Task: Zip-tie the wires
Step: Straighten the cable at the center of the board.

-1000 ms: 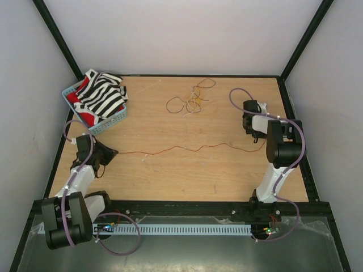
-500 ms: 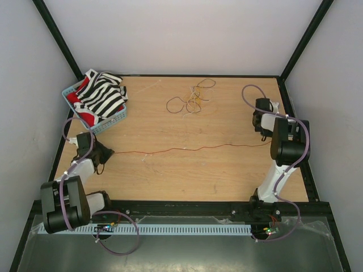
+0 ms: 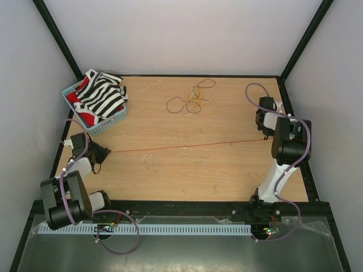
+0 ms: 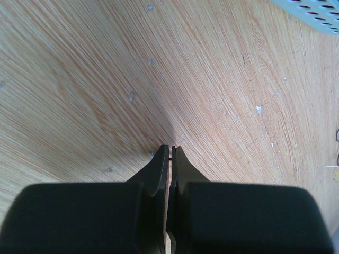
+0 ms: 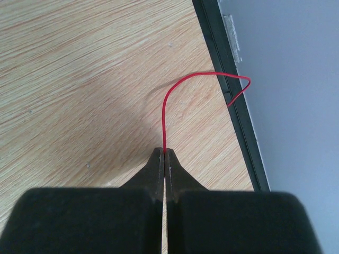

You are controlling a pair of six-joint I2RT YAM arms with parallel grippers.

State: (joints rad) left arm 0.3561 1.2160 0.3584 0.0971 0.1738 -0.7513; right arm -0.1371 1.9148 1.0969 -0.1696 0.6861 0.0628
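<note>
The red wire [image 3: 187,145] stretches straight between the left gripper [image 3: 106,152] and the right gripper [image 3: 265,136], each pinched fully shut on it.

The top camera looks down from high at the near side over the whole pale wooden tabletop [image 3: 187,175]. Wrist cameras skim it closely, facing forward; top and right-wrist views share the thin red wire [image 5: 164,124] and black metal edge rail [image 5: 218,53].

A wire [image 3: 187,145] runs from left claw [image 3: 106,152] to right claw [image 3: 265,137] (other wires [image 3: 190,102] lie behind it).
</note>
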